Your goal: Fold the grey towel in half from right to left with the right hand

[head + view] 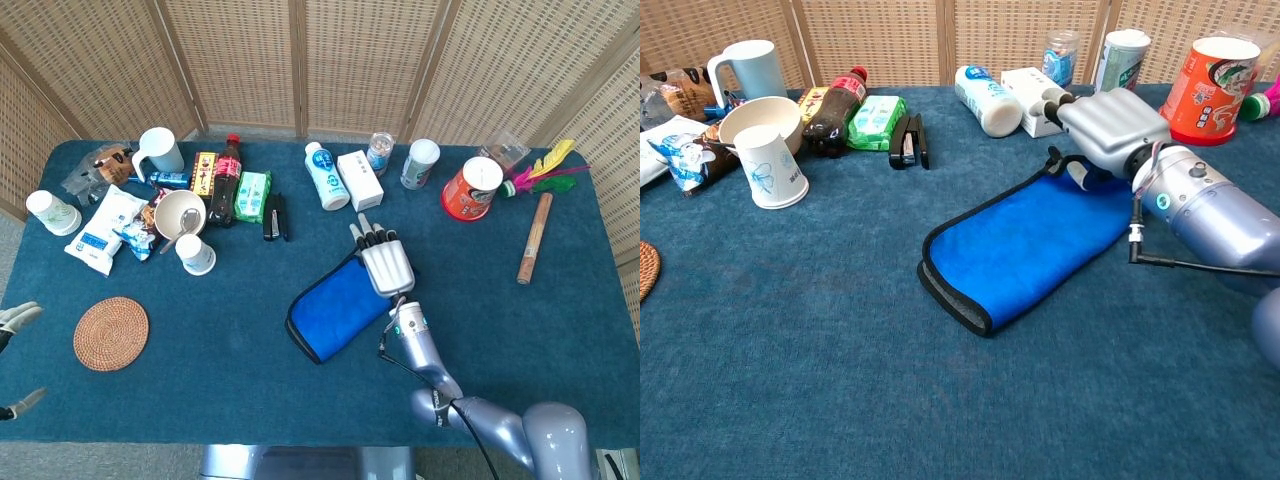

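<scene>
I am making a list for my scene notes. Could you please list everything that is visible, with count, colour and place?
towel: 1, blue with grey edge, folded, table centre
coaster: 1, brown woven, front left
paper cups: 2, white, left side
mug: 1, pale blue, back left
bowl: 1, white with spoon, left
cola bottle: 1, dark with red cap, lying back left
green pack: 1, beside the bottle
stapler: 1, black, right of the pack
white bottle: 1, lying, back centre
white box: 1, back centre
red tub: 1, back right
wooden stick: 1, right edge
right hand: over the towel's far right end
left hand: fingertips only, far left edge
</scene>
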`<action>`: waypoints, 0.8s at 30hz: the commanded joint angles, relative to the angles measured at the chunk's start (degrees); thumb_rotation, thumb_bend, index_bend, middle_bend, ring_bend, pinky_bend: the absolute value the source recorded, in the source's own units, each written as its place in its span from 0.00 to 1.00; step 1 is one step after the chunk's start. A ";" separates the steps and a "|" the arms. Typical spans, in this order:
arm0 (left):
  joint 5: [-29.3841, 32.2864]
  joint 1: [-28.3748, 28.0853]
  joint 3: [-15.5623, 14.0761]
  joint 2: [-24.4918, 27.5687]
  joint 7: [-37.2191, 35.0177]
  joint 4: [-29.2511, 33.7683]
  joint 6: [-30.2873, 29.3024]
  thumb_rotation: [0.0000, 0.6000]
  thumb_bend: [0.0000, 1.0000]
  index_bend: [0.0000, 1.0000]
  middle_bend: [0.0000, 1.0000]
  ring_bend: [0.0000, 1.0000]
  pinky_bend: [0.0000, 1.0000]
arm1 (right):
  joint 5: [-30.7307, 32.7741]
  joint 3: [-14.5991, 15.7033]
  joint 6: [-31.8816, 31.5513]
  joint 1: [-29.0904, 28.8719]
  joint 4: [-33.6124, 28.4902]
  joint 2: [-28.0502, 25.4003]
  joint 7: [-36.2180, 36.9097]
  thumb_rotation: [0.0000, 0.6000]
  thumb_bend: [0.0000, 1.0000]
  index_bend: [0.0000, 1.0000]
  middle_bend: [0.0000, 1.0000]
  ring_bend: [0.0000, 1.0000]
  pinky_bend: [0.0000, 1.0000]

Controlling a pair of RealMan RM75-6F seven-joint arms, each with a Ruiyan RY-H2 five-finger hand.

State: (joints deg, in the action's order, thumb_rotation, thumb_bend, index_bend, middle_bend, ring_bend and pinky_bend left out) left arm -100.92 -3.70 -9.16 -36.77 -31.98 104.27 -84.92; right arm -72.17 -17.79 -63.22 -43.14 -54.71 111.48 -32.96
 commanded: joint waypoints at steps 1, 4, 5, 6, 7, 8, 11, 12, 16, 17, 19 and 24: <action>0.10 0.00 0.04 0.00 -0.14 -0.06 -0.04 1.00 0.31 0.05 0.00 0.00 0.05 | 0.95 -0.69 -0.29 -0.29 -0.10 -0.02 -1.02 1.00 0.45 0.07 0.05 0.22 0.38; 0.09 -0.04 0.04 0.01 -0.29 -0.11 0.00 1.00 0.31 0.05 0.00 0.00 0.05 | 1.34 -1.06 -0.96 -0.42 -0.25 -0.20 -1.44 1.00 0.46 0.06 0.05 0.22 0.39; 0.03 -0.05 0.03 0.01 -0.29 -0.12 0.02 1.00 0.31 0.05 0.00 0.00 0.05 | 1.40 -1.20 -1.24 -0.51 -0.20 -0.24 -1.56 1.00 0.47 0.06 0.05 0.22 0.39; -0.07 -0.05 -0.01 0.01 -0.24 -0.12 0.04 1.00 0.31 0.05 0.00 0.00 0.05 | 1.43 -1.44 -1.68 -0.65 0.03 -0.23 -1.72 1.00 0.48 0.06 0.05 0.22 0.39; -0.17 -0.04 -0.05 0.01 -0.19 -0.12 0.03 1.00 0.31 0.05 0.00 0.00 0.05 | 1.60 -1.69 -1.99 -0.78 0.27 -0.17 -1.89 1.00 0.49 0.06 0.05 0.22 0.39; -0.25 -0.02 -0.08 0.02 -0.17 -0.11 0.00 1.00 0.31 0.05 0.00 0.00 0.05 | 1.83 -1.98 -2.27 -0.90 0.47 -0.10 -2.03 1.00 0.49 0.06 0.05 0.22 0.39; -0.34 0.03 -0.10 0.01 -0.01 -0.05 -0.11 1.00 0.31 0.05 0.00 0.00 0.06 | 2.71 -2.91 -2.89 -1.22 1.00 0.04 -2.45 1.00 0.49 0.05 0.05 0.22 0.40; -0.37 0.04 -0.11 -0.01 0.01 -0.03 -0.13 1.00 0.31 0.05 0.00 0.00 0.06 | 3.05 -3.15 -3.01 -1.30 1.27 0.03 -2.74 1.00 0.48 0.04 0.04 0.22 0.40; -0.40 0.03 -0.14 -0.03 0.04 -0.05 -0.07 1.00 0.31 0.05 0.00 0.00 0.06 | 4.34 -3.81 -3.28 -1.49 2.40 0.19 -3.75 1.00 0.40 0.00 0.03 0.22 0.40; -0.37 0.03 -0.13 -0.02 0.03 -0.07 -0.08 1.00 0.31 0.05 0.00 0.00 0.06 | 4.75 -4.03 -3.30 -1.43 2.45 0.21 -3.57 1.00 0.36 0.00 0.03 0.22 0.40; -0.26 0.03 -0.11 -0.02 -0.07 -0.10 -0.11 1.00 0.31 0.05 0.00 0.00 0.06 | 5.11 -4.12 -3.52 -1.22 2.31 0.07 -3.10 1.00 0.29 0.00 0.03 0.22 0.40; -0.29 -0.08 -0.10 0.00 -0.24 -0.13 0.01 1.00 0.31 0.05 0.00 0.00 0.05 | 4.24 -2.77 -3.54 -0.29 -0.30 -1.55 -0.75 1.00 0.10 0.00 0.02 0.22 0.40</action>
State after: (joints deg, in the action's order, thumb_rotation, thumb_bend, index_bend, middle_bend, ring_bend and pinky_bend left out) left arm -101.22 -3.77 -9.25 -36.78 -32.22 104.13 -84.91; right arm -67.40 -21.16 -66.72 -43.82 -54.01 110.60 -34.58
